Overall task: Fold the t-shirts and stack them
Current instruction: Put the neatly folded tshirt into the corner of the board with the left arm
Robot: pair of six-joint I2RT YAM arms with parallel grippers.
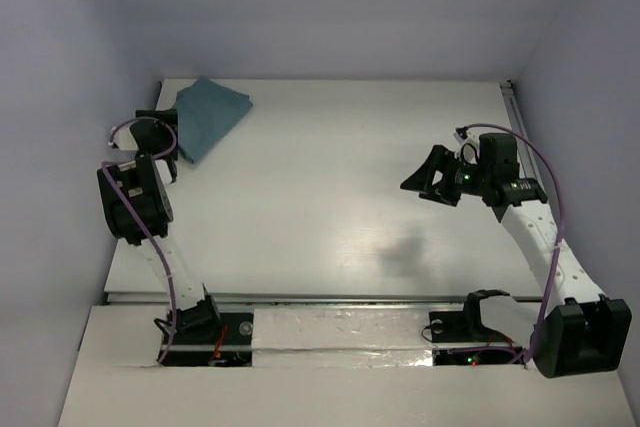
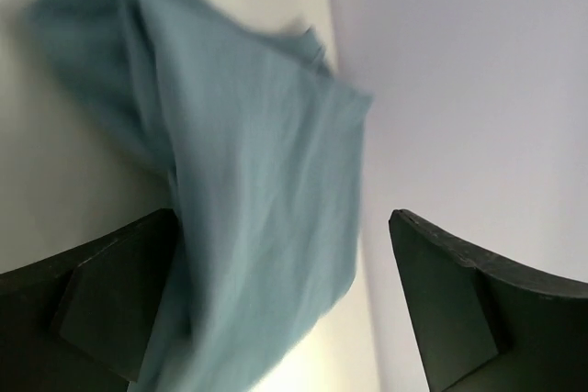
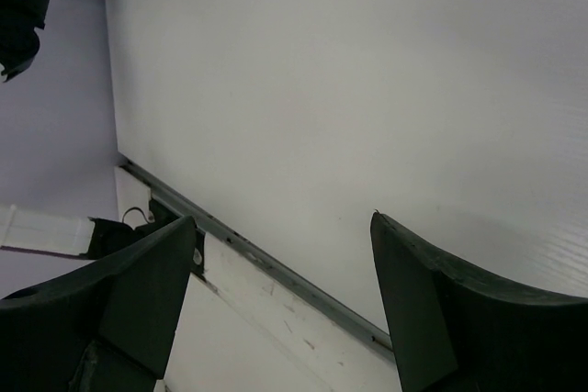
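Observation:
The teal t-shirt [image 1: 212, 115] lies folded in a small bundle at the far left corner of the white table [image 1: 340, 197]. My left gripper [image 1: 163, 139] is at the shirt's near left edge, jaws wide open. In the left wrist view the shirt [image 2: 248, 162] lies blurred on the table beyond the open jaws of the left gripper [image 2: 283, 218], its cloth partly behind the left finger [image 2: 110, 300] and apart from the right finger. My right gripper [image 1: 428, 183] hovers open and empty over the right half of the table, as the right wrist view [image 3: 283, 218] also shows.
The enclosure walls close in right behind and left of the shirt [image 2: 478, 89]. A metal rail [image 1: 330, 299] runs along the table's near edge and also shows in the right wrist view [image 3: 276, 268]. A rail [image 1: 514, 107] lines the far right edge.

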